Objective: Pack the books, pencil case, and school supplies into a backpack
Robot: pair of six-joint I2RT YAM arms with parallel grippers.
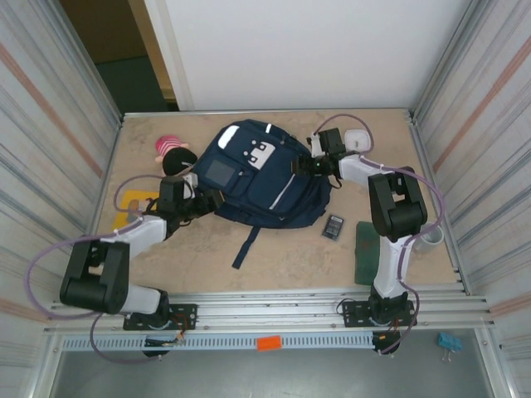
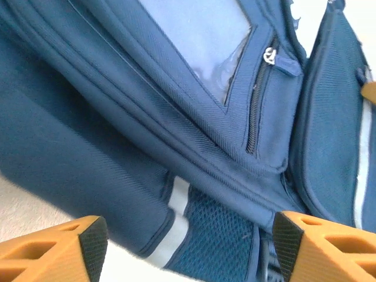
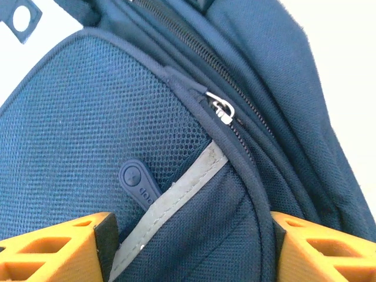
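Backpack (image 1: 257, 178) lies flat on the bench (image 1: 290, 261), near the middle, front pocket up. Your left fingers (image 2: 88, 238) stand apart at its left side, with blue fabric between them. Your right fingers (image 3: 103, 241) are at its right side by the mesh pocket (image 3: 88, 117) and zipper pull (image 3: 222, 110); can't tell if they touch. Calculator (image 1: 333, 226) sits just beside the backpack's near right corner. The green book (image 1: 365, 249) is near it and the yellow book (image 1: 137, 201) is far left.

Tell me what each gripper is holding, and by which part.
The right gripper is at the backpack's right side, by the mesh pocket and zipper pull; can't tell if it touches or holds it. The left gripper stands open against the backpack, at its left side, fabric between the jaws.
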